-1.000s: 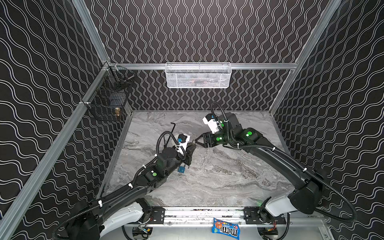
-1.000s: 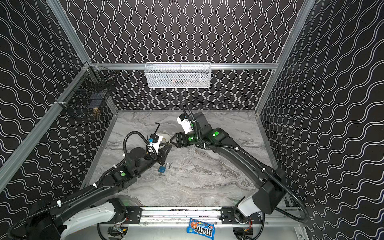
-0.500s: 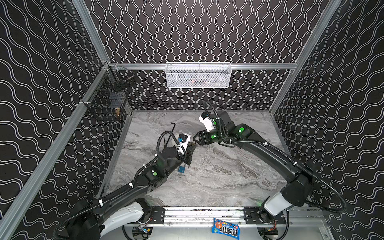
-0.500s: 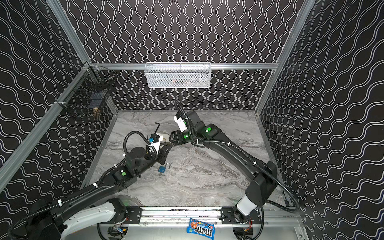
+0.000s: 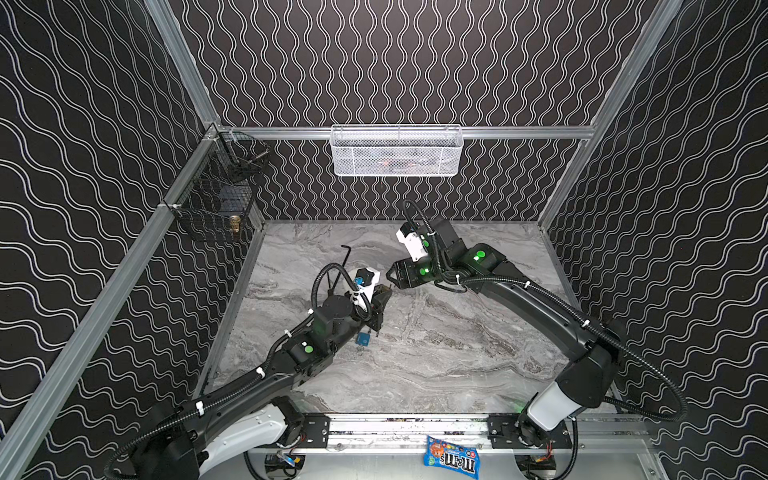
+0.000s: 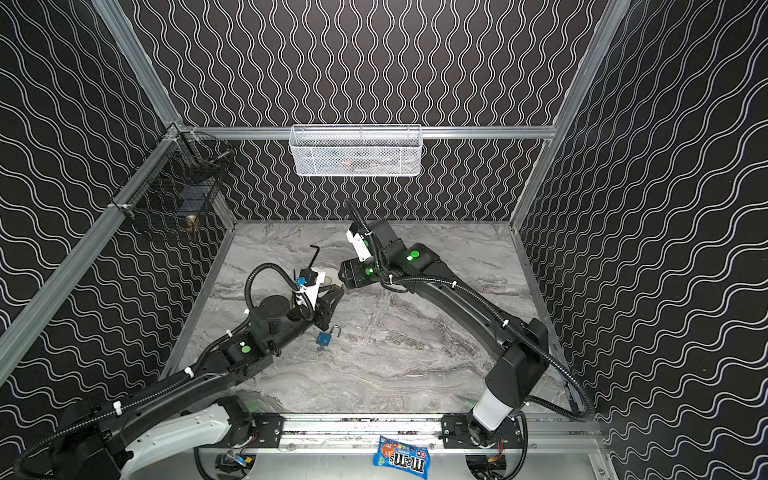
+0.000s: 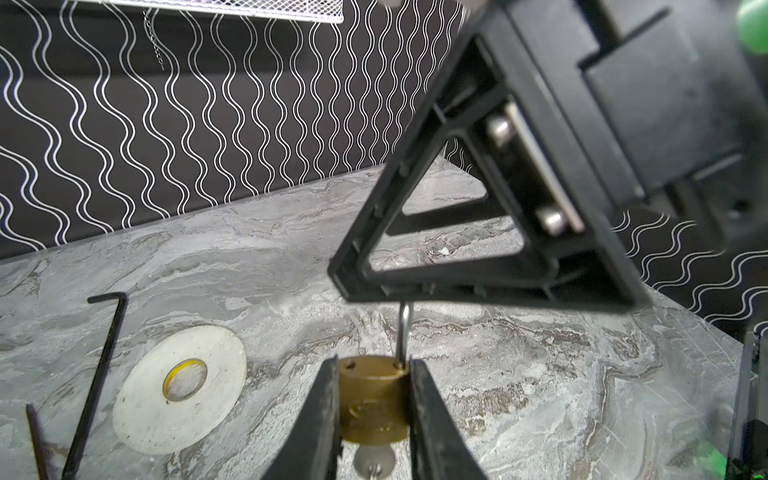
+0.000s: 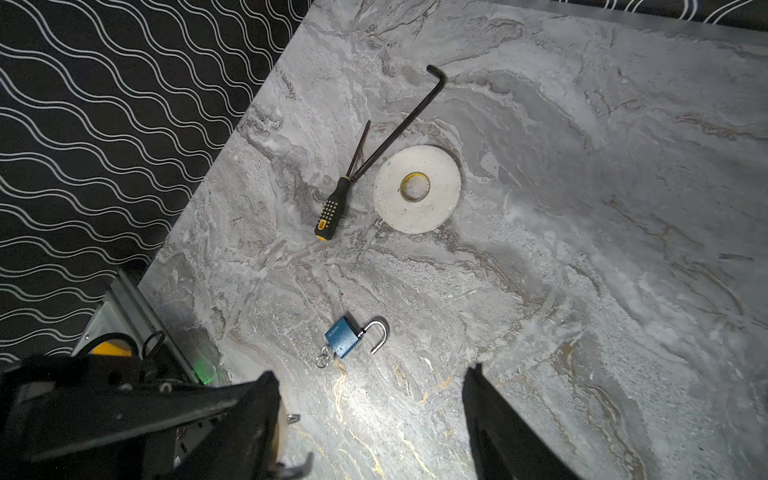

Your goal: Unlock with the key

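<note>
My left gripper (image 7: 372,361) is shut on a brass padlock (image 7: 374,399), held upright above the table. A silver key (image 7: 374,459) sits in its underside. One shackle leg (image 7: 403,332) rises from the body and the other hole is empty. The shackle's top is hidden behind a finger (image 7: 478,291) of my right gripper. That right gripper (image 5: 392,278) (image 6: 343,274) hangs open, tip to tip with the left gripper (image 5: 380,293) (image 6: 334,295). A blue padlock (image 8: 343,336) (image 6: 324,338) lies on the table with its shackle open and a key ring at its base, in front of the left gripper.
A white tape roll (image 8: 417,189), a black hex key (image 8: 399,124) and a screwdriver (image 8: 332,208) lie behind the grippers. A white mesh basket (image 5: 397,151) hangs on the back wall and a black wire basket (image 5: 216,195) on the left wall. A candy bag (image 5: 451,455) lies by the front rail.
My right gripper has moved left and closer to the left gripper, staying open. The left arm and its padlock have not moved.
</note>
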`<control>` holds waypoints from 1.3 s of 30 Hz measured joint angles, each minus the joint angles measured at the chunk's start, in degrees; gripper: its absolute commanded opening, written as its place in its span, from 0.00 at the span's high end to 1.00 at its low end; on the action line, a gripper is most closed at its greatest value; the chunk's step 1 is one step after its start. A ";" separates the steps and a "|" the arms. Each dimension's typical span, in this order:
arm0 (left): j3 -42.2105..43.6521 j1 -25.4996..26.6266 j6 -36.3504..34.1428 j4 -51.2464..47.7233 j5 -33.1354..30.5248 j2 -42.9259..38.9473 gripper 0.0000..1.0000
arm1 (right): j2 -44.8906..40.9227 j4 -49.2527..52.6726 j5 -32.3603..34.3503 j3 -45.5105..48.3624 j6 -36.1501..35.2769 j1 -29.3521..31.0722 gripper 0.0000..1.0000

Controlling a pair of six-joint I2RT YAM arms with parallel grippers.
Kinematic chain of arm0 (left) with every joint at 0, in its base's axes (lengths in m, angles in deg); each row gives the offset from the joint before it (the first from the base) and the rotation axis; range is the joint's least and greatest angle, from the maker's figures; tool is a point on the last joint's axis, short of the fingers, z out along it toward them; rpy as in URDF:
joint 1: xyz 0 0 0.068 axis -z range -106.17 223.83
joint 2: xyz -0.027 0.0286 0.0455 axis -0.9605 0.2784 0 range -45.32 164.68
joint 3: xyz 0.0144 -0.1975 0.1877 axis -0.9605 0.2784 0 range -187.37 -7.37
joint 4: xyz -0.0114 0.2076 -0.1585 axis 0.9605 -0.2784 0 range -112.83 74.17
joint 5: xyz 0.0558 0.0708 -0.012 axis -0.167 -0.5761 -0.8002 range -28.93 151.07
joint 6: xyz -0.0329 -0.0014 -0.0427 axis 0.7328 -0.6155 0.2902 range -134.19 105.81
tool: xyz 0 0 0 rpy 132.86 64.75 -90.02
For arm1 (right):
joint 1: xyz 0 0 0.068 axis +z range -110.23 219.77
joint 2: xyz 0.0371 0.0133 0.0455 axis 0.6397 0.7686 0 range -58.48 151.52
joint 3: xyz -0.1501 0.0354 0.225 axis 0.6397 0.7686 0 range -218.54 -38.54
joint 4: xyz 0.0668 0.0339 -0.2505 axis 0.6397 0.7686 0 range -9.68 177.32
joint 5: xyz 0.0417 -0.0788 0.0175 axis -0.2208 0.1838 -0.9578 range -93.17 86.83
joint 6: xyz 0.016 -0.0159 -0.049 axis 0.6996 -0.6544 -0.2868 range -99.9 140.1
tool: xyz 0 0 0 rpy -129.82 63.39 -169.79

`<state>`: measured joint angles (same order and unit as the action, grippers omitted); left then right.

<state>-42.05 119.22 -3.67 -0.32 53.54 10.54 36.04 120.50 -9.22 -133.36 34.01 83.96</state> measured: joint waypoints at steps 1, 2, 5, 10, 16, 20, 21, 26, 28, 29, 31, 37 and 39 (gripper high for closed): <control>0.13 0.00 0.00 0.02 -0.02 -0.09 1.00 | 0.00 0.28 0.31 -0.02 -0.07 -0.02 0.29; 0.20 0.00 0.00 0.00 -0.07 -0.17 1.00 | -0.02 0.61 0.98 -0.02 -0.15 -0.02 0.29; 0.22 0.00 0.00 0.02 -0.20 -0.31 1.00 | -0.24 1.27 1.20 0.15 -0.50 -0.02 0.29; 0.24 0.00 0.02 0.15 -0.20 -0.31 1.00 | -1.77 1.84 0.92 1.99 -1.07 -0.02 0.29; 0.24 0.00 0.02 0.33 -0.20 -0.15 1.00 | -3.32 1.79 0.37 4.50 -1.07 -0.07 0.29; 0.17 0.00 0.04 0.31 -0.17 0.26 1.00 | -4.31 1.22 -0.63 6.14 -1.05 -0.09 0.28; 0.11 0.00 0.04 0.26 -0.20 0.39 1.00 | -4.66 0.90 -0.74 6.69 -1.05 -0.11 0.28; -0.70 0.00 0.04 -0.11 -0.20 0.94 1.00 | -5.46 -0.42 -1.20 8.90 -0.87 -0.81 0.28; -1.40 0.00 0.09 -0.76 -0.20 1.33 1.00 | -6.03 -1.16 -1.40 10.38 -0.24 -1.68 0.28; -1.70 0.00 0.11 -1.07 -0.26 1.53 1.00 | -6.40 -1.40 -1.38 11.23 0.31 -2.23 0.28; -2.36 0.00 0.33 -2.40 -0.44 1.99 1.00 | -7.32 -1.99 -1.36 13.29 0.66 -3.50 0.28; -4.37 0.00 2.89 -8.41 -0.59 3.85 1.00 | -11.74 -4.90 -1.31 21.44 4.04 -8.81 0.28; -5.25 0.00 3.50 -10.67 -0.28 4.90 1.00 | -13.73 -6.21 -1.38 24.65 5.53 -11.02 0.28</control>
<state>-47.29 119.22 -0.17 -10.99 53.25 15.44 22.31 114.30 -10.59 -108.71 39.54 72.94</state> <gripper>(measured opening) 0.257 0.722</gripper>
